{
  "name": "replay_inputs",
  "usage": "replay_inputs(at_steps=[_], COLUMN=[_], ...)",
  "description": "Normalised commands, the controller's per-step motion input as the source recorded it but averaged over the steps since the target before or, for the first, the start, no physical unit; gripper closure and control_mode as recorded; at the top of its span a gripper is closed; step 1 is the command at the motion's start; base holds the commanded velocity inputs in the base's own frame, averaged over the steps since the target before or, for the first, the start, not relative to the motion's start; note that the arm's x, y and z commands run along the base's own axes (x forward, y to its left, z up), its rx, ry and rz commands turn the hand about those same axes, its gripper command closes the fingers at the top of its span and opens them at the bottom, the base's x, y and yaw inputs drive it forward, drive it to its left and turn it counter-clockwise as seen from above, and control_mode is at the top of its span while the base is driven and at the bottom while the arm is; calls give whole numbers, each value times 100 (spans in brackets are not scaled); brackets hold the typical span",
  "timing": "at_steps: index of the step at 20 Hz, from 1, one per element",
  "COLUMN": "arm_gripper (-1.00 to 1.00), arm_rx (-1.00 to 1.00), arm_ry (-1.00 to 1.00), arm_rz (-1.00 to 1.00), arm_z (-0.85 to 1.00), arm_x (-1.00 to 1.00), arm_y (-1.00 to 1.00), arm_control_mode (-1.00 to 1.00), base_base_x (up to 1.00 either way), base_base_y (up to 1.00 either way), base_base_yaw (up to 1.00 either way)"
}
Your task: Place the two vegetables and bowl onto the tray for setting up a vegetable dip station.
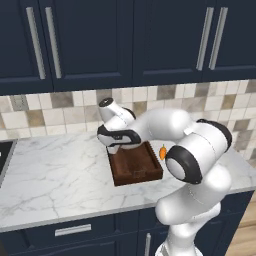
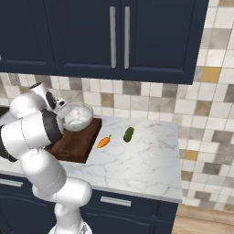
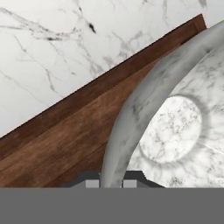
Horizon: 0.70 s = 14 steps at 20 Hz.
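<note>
Gripping the marbled bowl [image 2: 77, 116] by its thick rim, pincer [image 3: 111, 183] fingers either side, over the wooden tray [image 2: 73, 144]; whether set down, cannot tell. Left out on the worktop [image 2: 141, 160]: carrot [image 2: 104, 141] just beside the tray, cucumber [image 2: 129, 134] further right.

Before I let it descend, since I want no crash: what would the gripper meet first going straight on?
The gripper straddles the bowl rim; straight beyond lies the bowl's inner wall, likely met first, though depth is unclear.

No text, label, brand, number or sign is showing legibly in any of the three views; every visible surface is appearing plain, marbled, tiled or wood-grained, without any lettering.
</note>
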Motion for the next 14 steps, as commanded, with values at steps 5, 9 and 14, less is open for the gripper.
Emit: replay_inputs(at_steps=[5,9,14], arm_gripper=[100,100,100], arm_rx=[-2,-3,-4], arm_ry=[0,0,0], arm_rz=[0,0,-1], arm_z=[-7,-5,-6], arm_x=[12,17,17], arm_y=[-1,-2,-3], arm_control_mode=[-100,-100,-100], base_base_x=[0,0,0], base_base_y=[0,0,0], base_base_yaw=[0,0,0])
